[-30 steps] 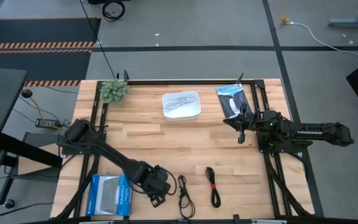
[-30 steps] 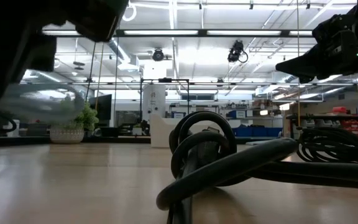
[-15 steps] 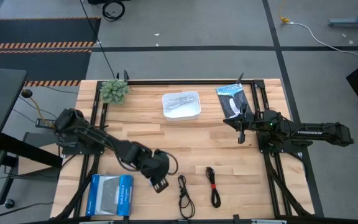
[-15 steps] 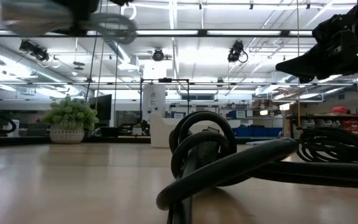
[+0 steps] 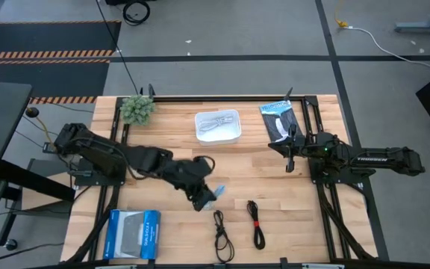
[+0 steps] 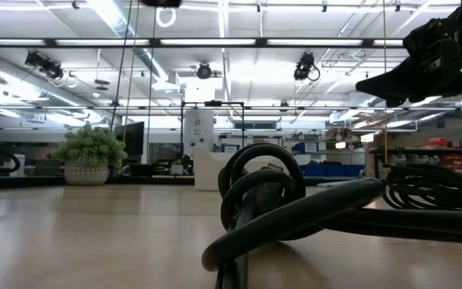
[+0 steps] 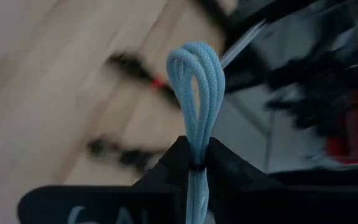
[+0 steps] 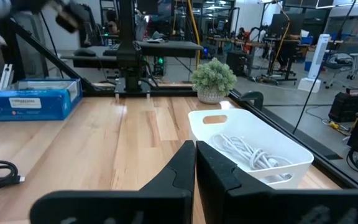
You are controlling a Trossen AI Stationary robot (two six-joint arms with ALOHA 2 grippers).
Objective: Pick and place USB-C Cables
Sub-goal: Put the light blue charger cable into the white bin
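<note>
My left gripper [image 5: 206, 199] hovers over the near middle of the table, shut on a pale blue-grey USB-C cable bundle [image 5: 219, 190], whose loops fill the left wrist view [image 7: 197, 87]. A black cable [image 5: 221, 234] and a black cable with a red band [image 5: 255, 223] lie flat near the near edge; the black one looms in the low view [image 6: 267, 201]. The white cable [image 5: 215, 125] rests coiled in a white tray [image 5: 234, 136], also in the right wrist view [image 8: 244, 149]. My right gripper [image 5: 290, 163] waits at the right side, shut [image 8: 195, 155]. My left gripper pinches the pale cable bundle between its two fingers [image 7: 166, 171], across the strands just below the looped end [image 7: 197, 149]. The loops stick out past the fingertips. The bundle is lifted clear of the table.
A blue box [image 5: 133, 234] lies at the near left corner. A black-and-white packet [image 5: 278, 119] sits at the far right. A small potted plant [image 5: 137, 109] stands at the far left corner. Bare wood lies between the tray and the near cables.
My left gripper has risen from the near edge beside the blue box and swung toward the table's middle, right and farther away, carrying the pale cable with it. In the low view the arm has left the picture upward.
</note>
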